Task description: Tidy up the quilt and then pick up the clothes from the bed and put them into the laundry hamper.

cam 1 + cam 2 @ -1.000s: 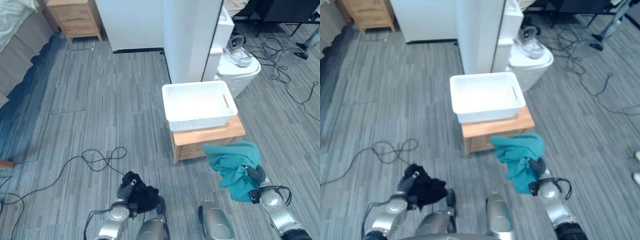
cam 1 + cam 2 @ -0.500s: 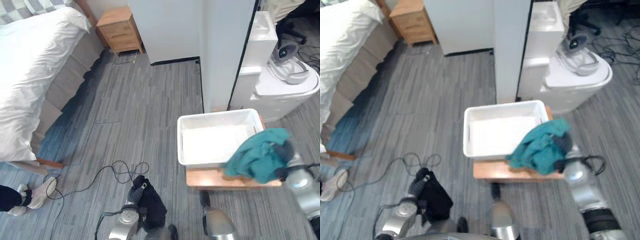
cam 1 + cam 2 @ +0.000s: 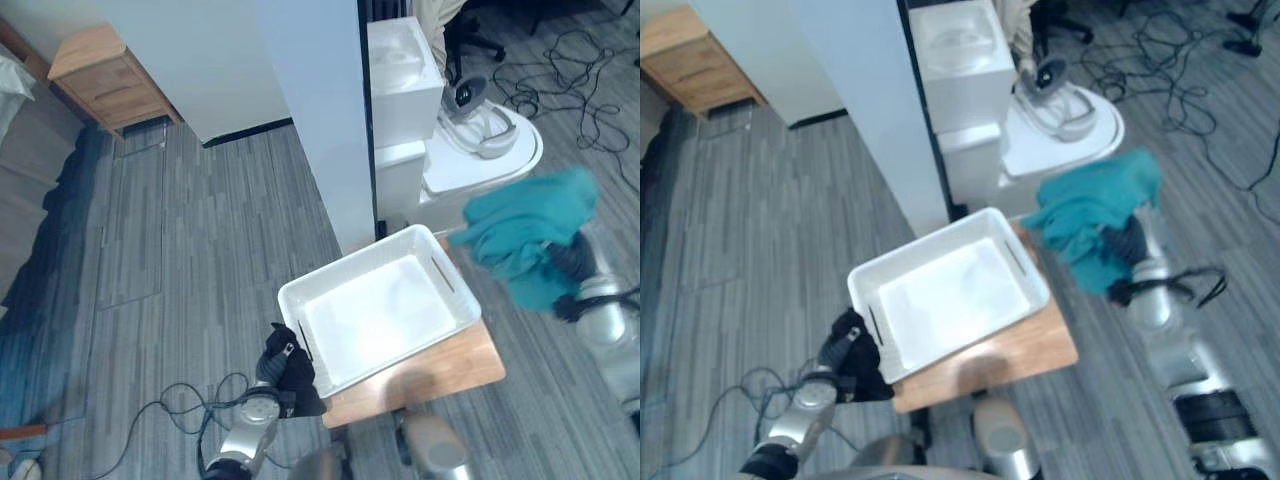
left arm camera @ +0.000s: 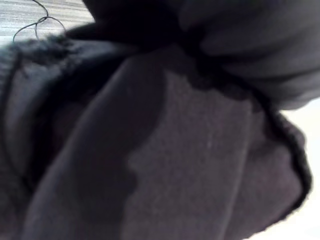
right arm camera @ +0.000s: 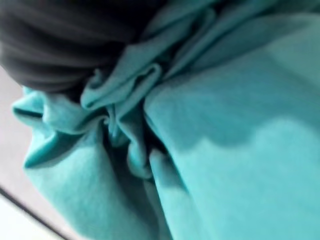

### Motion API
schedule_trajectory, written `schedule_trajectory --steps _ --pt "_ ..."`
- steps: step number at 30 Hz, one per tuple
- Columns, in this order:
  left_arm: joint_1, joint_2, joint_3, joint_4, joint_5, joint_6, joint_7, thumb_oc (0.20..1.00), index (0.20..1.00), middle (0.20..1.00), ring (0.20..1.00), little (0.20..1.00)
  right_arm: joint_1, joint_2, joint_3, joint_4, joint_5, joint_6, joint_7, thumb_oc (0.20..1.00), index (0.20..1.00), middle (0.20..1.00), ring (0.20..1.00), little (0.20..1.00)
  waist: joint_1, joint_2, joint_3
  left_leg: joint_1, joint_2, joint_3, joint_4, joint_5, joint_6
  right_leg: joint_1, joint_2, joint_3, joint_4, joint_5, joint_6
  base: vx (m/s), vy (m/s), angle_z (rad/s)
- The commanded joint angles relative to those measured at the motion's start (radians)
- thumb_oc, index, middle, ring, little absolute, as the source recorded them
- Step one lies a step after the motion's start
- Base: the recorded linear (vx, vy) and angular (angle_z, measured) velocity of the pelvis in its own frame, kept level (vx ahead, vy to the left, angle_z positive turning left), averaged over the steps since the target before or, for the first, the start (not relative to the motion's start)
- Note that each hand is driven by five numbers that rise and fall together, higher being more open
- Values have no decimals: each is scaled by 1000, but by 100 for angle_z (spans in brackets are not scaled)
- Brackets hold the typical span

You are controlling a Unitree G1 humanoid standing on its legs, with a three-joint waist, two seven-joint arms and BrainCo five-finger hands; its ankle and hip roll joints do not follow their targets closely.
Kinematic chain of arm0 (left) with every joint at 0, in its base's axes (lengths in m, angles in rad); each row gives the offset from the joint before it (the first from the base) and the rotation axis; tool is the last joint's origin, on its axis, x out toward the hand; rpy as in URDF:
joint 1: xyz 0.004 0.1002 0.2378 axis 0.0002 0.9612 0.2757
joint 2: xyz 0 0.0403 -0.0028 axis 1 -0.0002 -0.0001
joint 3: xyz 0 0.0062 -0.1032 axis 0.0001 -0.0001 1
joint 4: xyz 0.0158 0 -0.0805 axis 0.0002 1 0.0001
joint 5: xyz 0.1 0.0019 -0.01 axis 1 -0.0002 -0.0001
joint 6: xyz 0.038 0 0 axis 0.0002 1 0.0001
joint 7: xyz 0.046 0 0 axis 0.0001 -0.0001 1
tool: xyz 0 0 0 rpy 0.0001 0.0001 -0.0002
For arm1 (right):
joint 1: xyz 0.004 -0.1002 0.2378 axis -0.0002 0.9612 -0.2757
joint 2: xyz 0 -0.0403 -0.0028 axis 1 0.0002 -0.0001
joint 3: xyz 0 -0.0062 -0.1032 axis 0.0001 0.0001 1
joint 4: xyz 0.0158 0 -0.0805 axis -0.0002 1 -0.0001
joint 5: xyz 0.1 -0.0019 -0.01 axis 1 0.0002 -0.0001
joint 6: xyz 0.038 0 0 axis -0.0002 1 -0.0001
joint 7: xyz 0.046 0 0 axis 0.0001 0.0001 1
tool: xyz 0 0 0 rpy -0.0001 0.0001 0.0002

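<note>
Grey plank flooring runs under a wooden stool (image 3: 440,375) bearing the empty white hamper (image 3: 380,310). Nearest, the left hand (image 3: 272,362) clutches black clothing (image 3: 298,378) bunched beside the hamper's rim; farther off, the right hand (image 3: 1130,245) grips a teal garment (image 3: 530,235) raised alongside the hamper, apparently ready for dropping in.

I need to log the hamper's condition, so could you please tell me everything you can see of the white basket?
The white basket is a shallow rectangular tub, apparently plastic, with woven-patterned walls and a slot handle at each short end. It is empty and sits upright, turned at an angle, on a small wooden stool. The black garment in the left hand hangs beside its near corner.
</note>
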Motion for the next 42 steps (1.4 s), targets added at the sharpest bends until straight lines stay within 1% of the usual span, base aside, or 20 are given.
schedule_trajectory --steps 1,2,4,6,9,19,22,23,27,28,29,30,31,32,33,34,35,36,39,42 --pt "42 43 -2 -39 6 -28 12 200 200 200 200 200 -59 48 -8 -4 -49 -50 3 200 200 200 200 200 57 -54 -49 65 -7 14 1 -69 11 9 -98 74 -61 -3 190 -6 45 40" --pt "44 42 1 -29 13 -26 17 200 200 200 200 200 -55 73 19 -7 -50 -55 17 200 200 200 200 200 61 -55 -48 64 -7 15 1 -70 11 8 -102 72 -61 -1 194 -8 26 30" --pt "46 42 3 -32 14 -26 17 200 200 200 200 200 -55 84 32 -11 -50 -57 25 200 200 200 200 200 62 -57 -49 64 -7 15 1 -71 11 7 -105 73 -61 0 196 -3 29 20" --pt "52 39 3 -38 15 -24 17 200 200 200 200 200 -65 118 76 -38 -46 -70 47 200 200 200 200 200 66 -58 -48 65 -9 15 1 -73 13 6 -111 74 -61 4 200 -1 40 8" --pt "54 38 2 -42 12 -23 21 200 200 200 200 200 -82 135 112 -62 -47 -79 59 200 200 200 200 200 71 -60 -49 66 -12 13 1 -74 16 7 -116 75 -61 6 203 -7 41 7" --pt "51 26 -24 -25 -7 -24 32 200 200 200 200 200 -261 204 247 -120 -13 -106 74 200 200 200 200 200 96 -63 -53 76 -23 7 1 -80 26 13 -135 79 -58 14 210 -8 18 1" --pt "51 24 -24 -11 -14 -23 35 200 200 200 200 200 -287 222 278 -87 -18 -101 76 200 200 200 200 200 104 -63 -53 75 -25 3 1 -80 27 12 -139 75 -57 13 209 -6 -1 2" --pt "53 23 -24 -15 -20 -26 38 200 200 200 200 200 -294 237 296 -31 -34 -90 68 200 200 200 200 200 115 -59 -49 71 -29 -2 1 -78 27 11 -144 71 -56 14 210 -18 -7 5" --pt "56 33 -3 -69 -26 -42 65 200 200 200 200 200 -292 244 296 121 -86 -57 25 200 200 200 200 200 127 -50 -47 66 -36 -7 1 -75 27 11 -152 61 -60 18 212 -17 -12 5" --pt "55 39 3 -94 -26 -48 75 200 200 200 200 200 -292 240 289 147 -102 -51 9 1000 1000 1000 1000 1000 128 -48 -47 65 -37 -9 1 -75 27 11 -153 59 -61 17 212 -13 -13 7" --pt "54 47 7 -127 -29 -61 85 200 200 200 200 200 -299 229 281 180 -130 -41 -10 1000 1000 1000 1000 1000 131 -47 -48 64 -38 -11 1 -74 27 12 -155 57 -62 18 213 -8 -3 8" --pt "55 47 7 -129 -29 -60 85 200 200 200 200 200 -300 230 282 182 -131 -42 -12 1000 1000 1000 1000 1000 131 -47 -48 64 -38 -11 1 -74 27 13 -155 57 -62 18 213 -13 -5 7" --pt "55 56 14 -155 -16 -66 95 200 200 200 200 200 -301 217 275 200 -165 -35 -31 1000 1000 1000 1000 1000 132 -46 -48 64 -38 -12 1 -73 26 13 -155 55 -62 18 214 -24 4 10" --pt "48 75 24 -200 11 -86 107 200 200 200 200 200 -302 201 259 241 -223 -27 -69 1000 1000 1000 1000 1000 133 -41 -50 64 -39 -14 1 -74 26 16 -157 51 -64 17 216 -30 15 13" --pt "43 87 27 -233 29 -99 116 200 200 200 200 200 -301 197 248 262 -245 -24 -96 1000 1000 1000 1000 1000 131 -39 -51 65 -38 -14 1 -75 26 18 -158 49 -64 17 217 -20 17 13" --pt "45 87 27 -235 30 -98 117 200 200 200 200 200 -301 199 248 264 -246 -24 -99 1000 1000 1000 1000 1000 132 -39 -50 66 -38 -14 1 -75 26 19 -158 49 -64 16 217 -13 21 10" --pt "40 104 32 -277 51 -110 121 200 200 200 200 200 -292 186 237 272 -282 -23 -117 1000 1000 1000 1000 1000 129 -37 -51 67 -37 -14 1 -75 26 21 -159 47 -64 16 219 -14 24 4" --pt "21 137 36 -349 77 -136 123 200 200 200 200 200 -274 166 218 290 -323 -20 -136 1000 1000 1000 1000 1000 123 -35 -56 71 -36 -13 1 -77 25 24 -158 48 -63 16 220 0 0 0" --pt "-21 175 34 -417 110 -166 134 200 200 200 200 200 -228 149 197 307 -347 -20 -155 1000 1000 1000 1000 1000 108 -40 -63 77 -34 -9 1 -80 23 28 -157 51 -62 15 222 0 0 0" --pt "-48 191 30 -451 127 -175 134 200 200 200 200 200 -176 132 176 300 -373 -20 -157 1000 1000 1000 1000 1000 94 -42 -68 85 -31 -2 1 -84 21 31 -155 55 -61 15 223 7 7 -2"
